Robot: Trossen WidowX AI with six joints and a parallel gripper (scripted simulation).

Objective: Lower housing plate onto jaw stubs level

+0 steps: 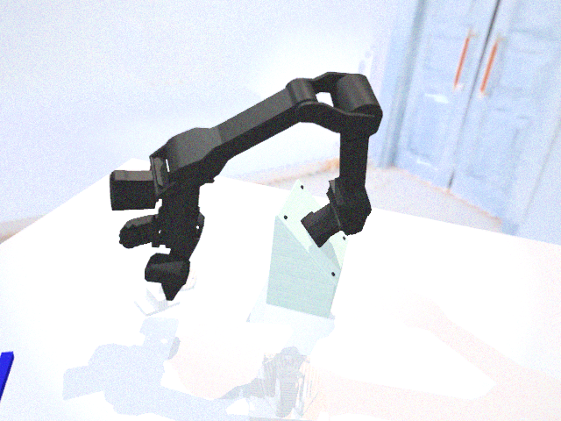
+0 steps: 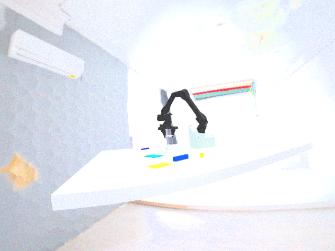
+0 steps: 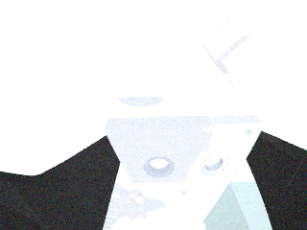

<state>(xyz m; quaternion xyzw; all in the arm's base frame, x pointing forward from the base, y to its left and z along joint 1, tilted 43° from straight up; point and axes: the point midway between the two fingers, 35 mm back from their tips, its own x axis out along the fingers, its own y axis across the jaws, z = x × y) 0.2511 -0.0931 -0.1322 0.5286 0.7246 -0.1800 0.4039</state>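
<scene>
Fingers (image 1: 167,272) (image 2: 164,132) are grasping the pale housing plate (image 3: 153,136).
In the exterior view, the plate is hanging above the surface (image 2: 113,175), left of the pale green wedge block (image 2: 201,142); the blue block (image 2: 180,157) is lying in front of the wedge block, glare hiding the jaw stubs.

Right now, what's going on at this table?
A black robot arm has its hand shut on a pale plate with two round holes, apparently the housing plate. It holds the plate up above the white table, so it is not yet lowered into place. The jaw stubs are too washed out to make out.
</scene>
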